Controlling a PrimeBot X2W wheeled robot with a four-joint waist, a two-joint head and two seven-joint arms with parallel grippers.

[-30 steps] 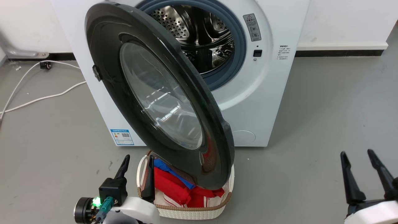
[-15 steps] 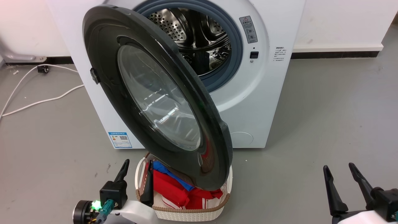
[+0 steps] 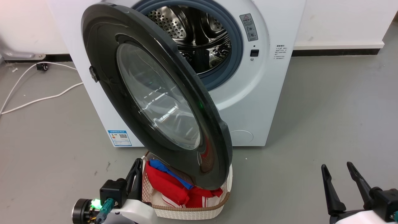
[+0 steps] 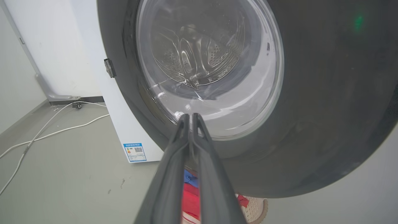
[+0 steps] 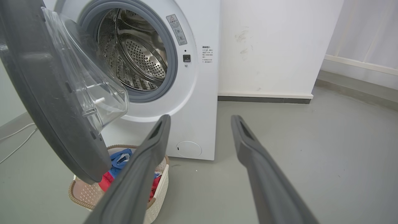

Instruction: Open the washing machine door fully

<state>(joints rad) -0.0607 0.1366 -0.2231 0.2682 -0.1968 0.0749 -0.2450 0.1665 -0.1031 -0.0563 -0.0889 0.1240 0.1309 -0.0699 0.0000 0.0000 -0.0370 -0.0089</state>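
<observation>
My left gripper (image 4: 188, 115), fingers pressed together on nothing, sits beside the laundry basket (image 3: 192, 213) under the washing machine door (image 3: 155, 93), which stands partly swung out from the washing machine (image 3: 258, 102), while my right gripper (image 3: 337, 166) hangs spread apart, well off right.

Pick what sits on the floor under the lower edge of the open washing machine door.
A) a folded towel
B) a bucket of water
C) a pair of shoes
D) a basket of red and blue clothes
D: a white woven basket of red and blue clothes sits beneath the door, in front of the washing machine.
</observation>
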